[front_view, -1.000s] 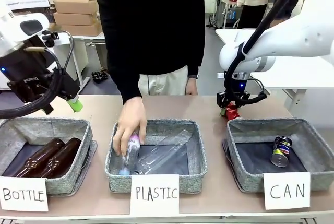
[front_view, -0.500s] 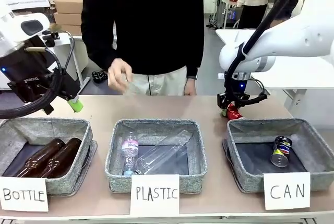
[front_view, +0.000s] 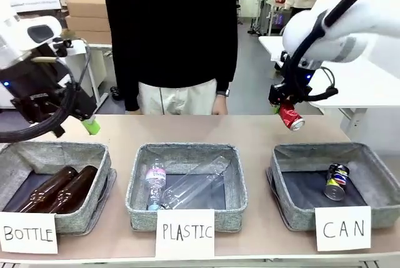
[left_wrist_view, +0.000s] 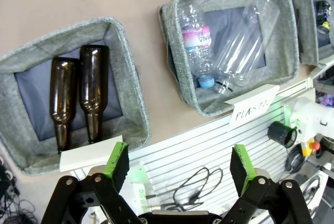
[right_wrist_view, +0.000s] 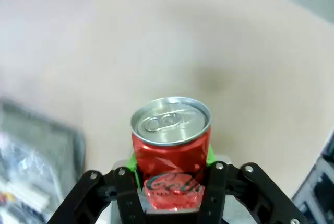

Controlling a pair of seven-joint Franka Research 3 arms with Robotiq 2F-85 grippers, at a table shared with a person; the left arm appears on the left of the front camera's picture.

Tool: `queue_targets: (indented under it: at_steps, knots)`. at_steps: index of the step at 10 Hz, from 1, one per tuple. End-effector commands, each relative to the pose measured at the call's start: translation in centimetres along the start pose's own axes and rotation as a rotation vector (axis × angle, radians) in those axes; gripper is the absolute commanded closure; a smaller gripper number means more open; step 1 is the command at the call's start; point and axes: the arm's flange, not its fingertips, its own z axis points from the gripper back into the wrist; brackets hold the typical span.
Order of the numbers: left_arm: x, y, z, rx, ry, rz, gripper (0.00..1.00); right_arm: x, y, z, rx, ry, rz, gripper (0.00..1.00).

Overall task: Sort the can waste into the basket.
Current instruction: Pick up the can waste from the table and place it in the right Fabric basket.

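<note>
My right gripper is shut on a shiny red can, holding it in the air above the table behind the far left corner of the basket with the "CAN" sign. In the right wrist view the red can stands between the green pads, silver top facing the camera. A blue, yellow and silver can lies on the basket's dark floor. My left gripper hangs open at the far left above the "BOTTLE" bin; in its wrist view the fingers stand wide apart with nothing between them.
The "BOTTLE" bin holds two brown glass bottles. The "PLASTIC" bin holds clear plastic bottles. A person in black stands at the far edge, hands off the table. White signs line the front edge.
My right gripper has lifted the red can up off the table and slightly right. The person's hand left the plastic bin and drew back to their side.
</note>
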Motion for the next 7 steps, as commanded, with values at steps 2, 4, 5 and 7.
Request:
queue_targets:
  at_steps: [2, 4, 5, 7]
  knots:
    - [0.0, 0.2, 0.0, -0.009, -0.009, -0.012, 0.00, -10.6, -2.3, 4.7, 0.099, 0.246, 0.291, 1.00]
    - [0.0, 0.2, 0.0, -0.009, -0.009, -0.012, 0.00, -14.3, -1.7, 2.2, 0.068, 0.319, 0.566, 1.00]
    - [0.0, 0.2, 0.0, -0.009, -0.009, -0.012, 0.00, -15.6, -1.5, 0.7, 0.064, 0.334, 0.677, 1.00]
    - [0.0, 0.2, 0.0, -0.009, -0.009, -0.012, 0.00, -17.0, -1.9, 0.1, 0.147, 0.262, 0.737, 1.00]
